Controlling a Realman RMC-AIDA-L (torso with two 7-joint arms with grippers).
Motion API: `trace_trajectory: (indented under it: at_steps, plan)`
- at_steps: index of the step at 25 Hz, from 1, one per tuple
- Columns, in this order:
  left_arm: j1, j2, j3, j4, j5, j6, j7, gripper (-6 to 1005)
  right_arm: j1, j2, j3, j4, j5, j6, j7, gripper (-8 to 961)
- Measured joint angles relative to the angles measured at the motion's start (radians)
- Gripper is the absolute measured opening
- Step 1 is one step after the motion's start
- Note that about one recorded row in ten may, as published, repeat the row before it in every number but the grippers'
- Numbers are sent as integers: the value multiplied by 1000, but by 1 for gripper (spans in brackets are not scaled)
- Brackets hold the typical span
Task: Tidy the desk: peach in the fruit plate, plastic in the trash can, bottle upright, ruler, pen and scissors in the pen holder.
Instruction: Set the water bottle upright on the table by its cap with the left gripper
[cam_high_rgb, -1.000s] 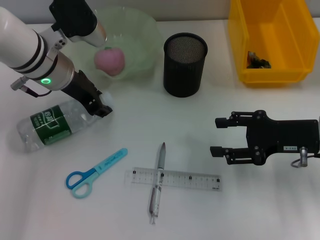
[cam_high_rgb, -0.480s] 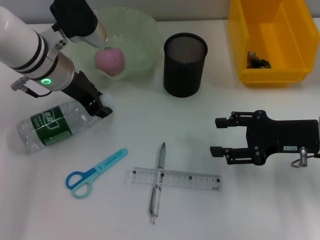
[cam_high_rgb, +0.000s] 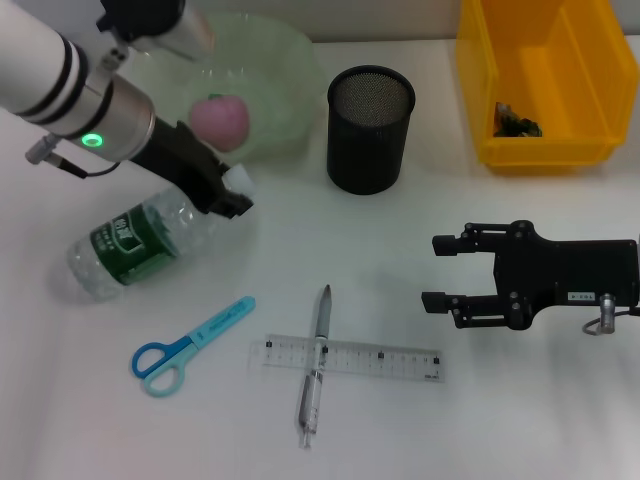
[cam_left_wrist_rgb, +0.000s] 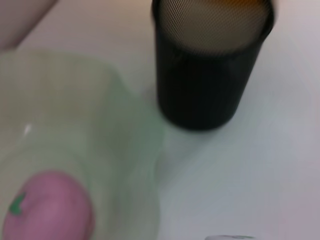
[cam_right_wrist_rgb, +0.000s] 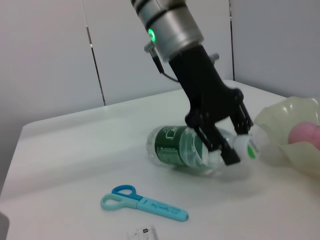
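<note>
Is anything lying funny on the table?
Yes. The water bottle lies on its side, with the left gripper shut on its neck. The pen lies crossed over the ruler, and the scissors lie loose, all outside the pen holder.

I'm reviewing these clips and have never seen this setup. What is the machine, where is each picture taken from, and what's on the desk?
It is a robot with two arms. One picture looks down from its head; the other two come from cameras on its wrists. The left hand is clamped on the neck of a clear bottle, whose cap end is raised off the white desk. The right hand hovers open and holds nothing. A peach sits in the green plate. Beside it stand a black mesh pen holder and a yellow bin. Blue scissors lie loose, and a pen lies crossed with a clear ruler.
</note>
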Motion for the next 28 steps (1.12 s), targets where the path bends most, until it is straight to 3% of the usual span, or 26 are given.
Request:
trace_trajectory:
  at_steps: [3, 16, 28]
  plan:
    - [4, 1, -76, 30, -47, 56, 42, 449, 0, 0, 0, 0, 0, 0, 0, 729]
    - [54, 7, -254, 75, -194, 162, 166, 448, -1, -6, 0, -1, 0, -1, 0, 728]
    - [143, 45, -297, 76, -372, 193, 226, 443, 1, -6, 0, -1, 0, -2, 1, 728]
